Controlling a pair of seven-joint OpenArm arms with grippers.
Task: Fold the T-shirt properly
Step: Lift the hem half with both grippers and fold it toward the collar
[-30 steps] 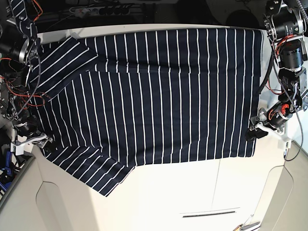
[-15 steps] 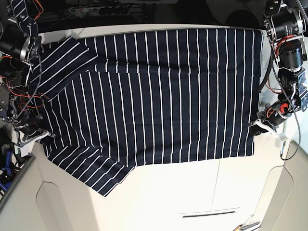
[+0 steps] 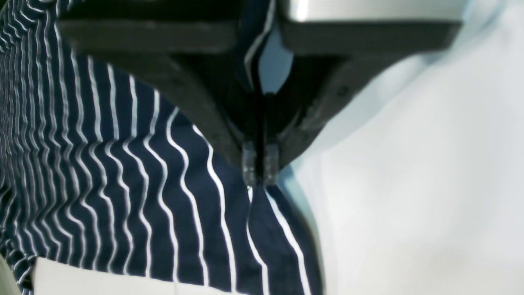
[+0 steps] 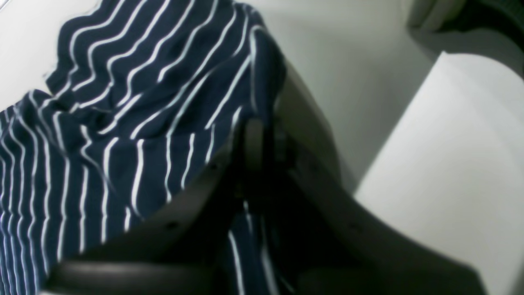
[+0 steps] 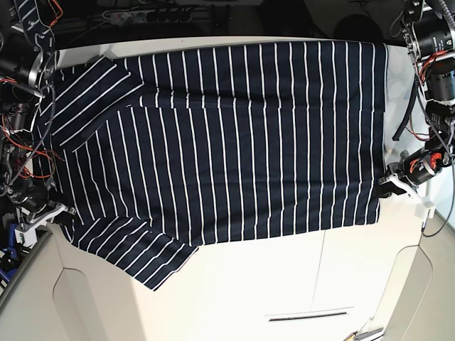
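T-shirt [image 5: 234, 135]: hem pinched in closed left gripper [image 3: 259, 166]; right gripper [image 4: 262, 141] clamps blurred shoulder fold, fingertips hidden by cloth.

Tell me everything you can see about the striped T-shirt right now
The T-shirt is dark navy cloth with thin white stripes, looking soft and thin. It lies spread mostly flat across the white table, one short sleeve pointing toward the near edge, another folded at the far corner. The left gripper is shut on its edge, fabric rippling beside it; the right gripper pinches the opposite side, where cloth bunches up.
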